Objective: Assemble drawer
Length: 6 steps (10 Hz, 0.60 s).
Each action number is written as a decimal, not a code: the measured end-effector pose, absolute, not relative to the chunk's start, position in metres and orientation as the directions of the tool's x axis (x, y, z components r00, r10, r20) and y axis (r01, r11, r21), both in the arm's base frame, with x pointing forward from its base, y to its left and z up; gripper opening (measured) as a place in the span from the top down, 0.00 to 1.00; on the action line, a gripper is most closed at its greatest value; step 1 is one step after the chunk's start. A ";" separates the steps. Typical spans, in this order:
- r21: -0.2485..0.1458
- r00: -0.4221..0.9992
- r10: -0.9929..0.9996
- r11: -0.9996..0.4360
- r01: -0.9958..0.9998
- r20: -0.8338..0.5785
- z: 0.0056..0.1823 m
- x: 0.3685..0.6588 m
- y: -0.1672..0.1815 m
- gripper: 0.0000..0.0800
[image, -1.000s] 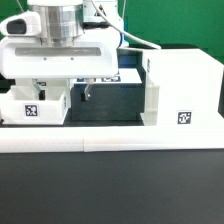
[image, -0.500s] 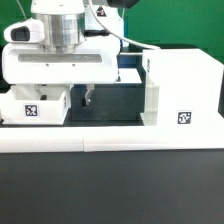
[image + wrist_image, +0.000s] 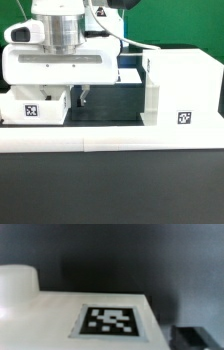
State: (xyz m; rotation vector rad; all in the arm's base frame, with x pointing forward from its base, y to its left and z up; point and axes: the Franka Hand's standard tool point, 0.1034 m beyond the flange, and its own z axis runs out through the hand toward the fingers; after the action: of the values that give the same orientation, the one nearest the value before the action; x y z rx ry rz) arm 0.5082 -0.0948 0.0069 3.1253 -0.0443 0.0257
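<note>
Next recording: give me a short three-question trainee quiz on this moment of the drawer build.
1. True or false: the table is black.
2. How many marker tags show in the wrist view?
3. In the exterior view, the small white box sits where relative to the big white box? A: to its left. B: to its right. C: on top of it.
Key: 1 true; 2 one; 3 A.

You have the drawer housing (image 3: 181, 85) near the edge of the table (image 3: 110, 188) on the exterior view's right. The smaller drawer part (image 3: 36, 106) sits near the opposite edge, apart from it, and both lie behind the strip (image 3: 110, 144).
</note>
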 end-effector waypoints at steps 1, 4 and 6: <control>0.016 0.999 -0.028 -0.999 -0.028 0.017 0.007 0.508 -0.095 0.68; 0.016 0.999 -0.028 -0.999 -0.028 0.017 0.007 0.508 -0.095 0.95; 0.016 0.999 -0.028 -0.999 -0.028 0.017 0.007 0.508 -0.095 0.95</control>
State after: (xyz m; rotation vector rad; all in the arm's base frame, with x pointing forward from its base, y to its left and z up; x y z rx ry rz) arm 0.5082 -0.0948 0.0069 3.1254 -0.0443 0.0255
